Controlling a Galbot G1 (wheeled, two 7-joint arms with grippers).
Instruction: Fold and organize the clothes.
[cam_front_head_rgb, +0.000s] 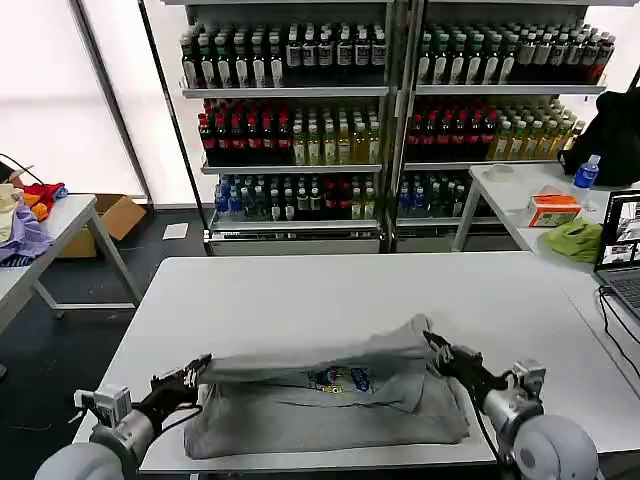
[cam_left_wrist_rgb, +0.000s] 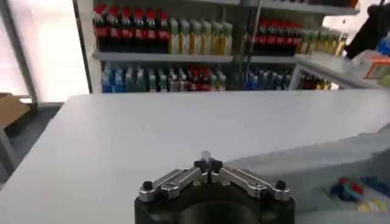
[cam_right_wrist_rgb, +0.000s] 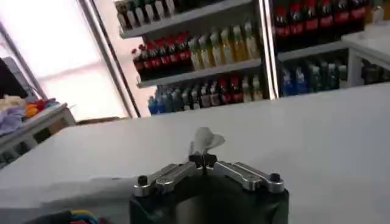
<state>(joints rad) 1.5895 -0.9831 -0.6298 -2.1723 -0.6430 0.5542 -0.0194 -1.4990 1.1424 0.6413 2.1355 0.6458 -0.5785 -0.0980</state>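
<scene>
A light grey shirt (cam_front_head_rgb: 330, 405) with a small multicoloured chest print (cam_front_head_rgb: 345, 379) lies at the near edge of the white table (cam_front_head_rgb: 330, 290). Its far edge is lifted off the table and stretched between both grippers. My left gripper (cam_front_head_rgb: 200, 368) is shut on the shirt's left corner, and a tuft of grey cloth pokes past its fingertips (cam_left_wrist_rgb: 208, 163). The right gripper (cam_front_head_rgb: 436, 347) is shut on the right corner; grey fabric (cam_right_wrist_rgb: 206, 141) sticks out above its tips (cam_right_wrist_rgb: 203, 160). In the left wrist view the raised shirt (cam_left_wrist_rgb: 317, 164) runs off to one side.
Shelves of bottles (cam_front_head_rgb: 330, 110) stand behind the table. A side table (cam_front_head_rgb: 520, 195) at the right holds a lime-green cloth (cam_front_head_rgb: 574, 240), an orange box (cam_front_head_rgb: 553, 209) and a laptop (cam_front_head_rgb: 622, 250). Another table (cam_front_head_rgb: 40, 235) at the left carries coloured garments (cam_front_head_rgb: 25, 215).
</scene>
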